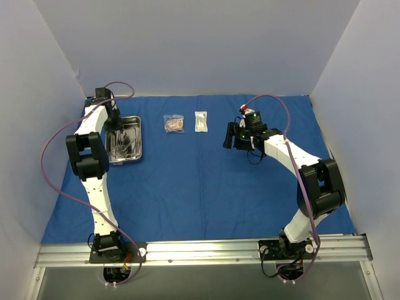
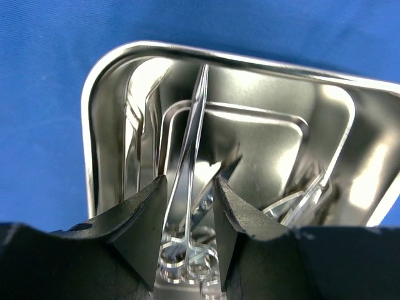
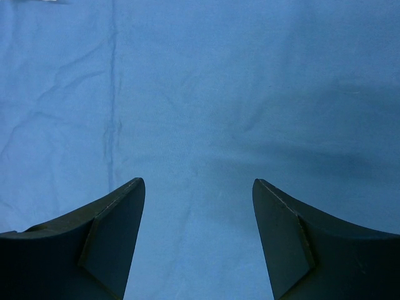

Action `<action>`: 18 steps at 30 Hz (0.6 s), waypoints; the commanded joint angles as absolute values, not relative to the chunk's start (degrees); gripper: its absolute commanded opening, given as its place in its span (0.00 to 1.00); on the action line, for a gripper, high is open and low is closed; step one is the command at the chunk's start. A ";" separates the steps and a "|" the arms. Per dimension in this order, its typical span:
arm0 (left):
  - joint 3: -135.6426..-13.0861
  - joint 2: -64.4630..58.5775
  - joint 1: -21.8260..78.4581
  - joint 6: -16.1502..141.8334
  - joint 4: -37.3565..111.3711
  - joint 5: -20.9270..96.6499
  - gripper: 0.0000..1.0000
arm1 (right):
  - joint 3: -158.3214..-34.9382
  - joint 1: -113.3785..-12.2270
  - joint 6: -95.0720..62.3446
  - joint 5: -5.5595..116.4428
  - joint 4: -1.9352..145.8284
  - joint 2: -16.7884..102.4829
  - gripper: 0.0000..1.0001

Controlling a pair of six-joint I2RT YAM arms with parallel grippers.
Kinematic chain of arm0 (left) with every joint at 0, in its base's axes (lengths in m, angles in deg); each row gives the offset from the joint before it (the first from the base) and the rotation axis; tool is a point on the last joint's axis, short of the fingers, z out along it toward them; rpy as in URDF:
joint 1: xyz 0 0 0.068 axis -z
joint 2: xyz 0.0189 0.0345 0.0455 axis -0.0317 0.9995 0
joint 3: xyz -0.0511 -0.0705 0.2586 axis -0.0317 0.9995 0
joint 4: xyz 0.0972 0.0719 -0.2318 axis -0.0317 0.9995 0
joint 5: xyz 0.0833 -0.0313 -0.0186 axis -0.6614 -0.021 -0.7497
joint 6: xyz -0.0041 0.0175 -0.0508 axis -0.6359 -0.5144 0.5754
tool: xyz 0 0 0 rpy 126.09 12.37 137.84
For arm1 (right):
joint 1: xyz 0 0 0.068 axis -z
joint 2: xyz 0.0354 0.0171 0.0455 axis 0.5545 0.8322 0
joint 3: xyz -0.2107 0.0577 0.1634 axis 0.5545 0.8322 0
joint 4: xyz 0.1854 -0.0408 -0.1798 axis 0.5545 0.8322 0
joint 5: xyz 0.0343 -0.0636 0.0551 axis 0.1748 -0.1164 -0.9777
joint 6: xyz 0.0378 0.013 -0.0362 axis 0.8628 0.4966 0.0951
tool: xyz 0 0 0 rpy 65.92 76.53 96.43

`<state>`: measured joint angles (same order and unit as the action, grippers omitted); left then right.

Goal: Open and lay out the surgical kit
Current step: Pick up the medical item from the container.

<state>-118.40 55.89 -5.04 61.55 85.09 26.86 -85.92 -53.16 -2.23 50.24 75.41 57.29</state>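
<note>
Right tool [image 3: 197,181], fingers wide apart, above creased blue cloth wrap [image 3: 206,87].

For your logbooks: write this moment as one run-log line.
left claw around instrument in tray | right claw open over cloth | packets laid out

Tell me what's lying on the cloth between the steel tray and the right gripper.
Two small clear packets, side by side on the blue cloth, touching neither the steel tray nor the right gripper. The top external view shows this.

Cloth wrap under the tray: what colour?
The cloth wrap is plain blue, clearest in the top external view.
</note>
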 commanded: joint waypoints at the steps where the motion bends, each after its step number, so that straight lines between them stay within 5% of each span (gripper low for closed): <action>1: -119.27 51.03 -5.21 62.16 86.83 27.58 0.44 | -86.91 -53.72 -1.91 51.04 74.95 55.81 0.65; 12: -115.49 51.46 -5.13 62.86 87.19 29.07 0.26 | -86.12 -54.07 -1.65 51.30 74.16 55.55 0.65; 18: -116.19 52.87 -5.13 63.04 87.28 29.07 0.24 | -85.68 -54.15 -1.56 51.39 74.08 55.20 0.65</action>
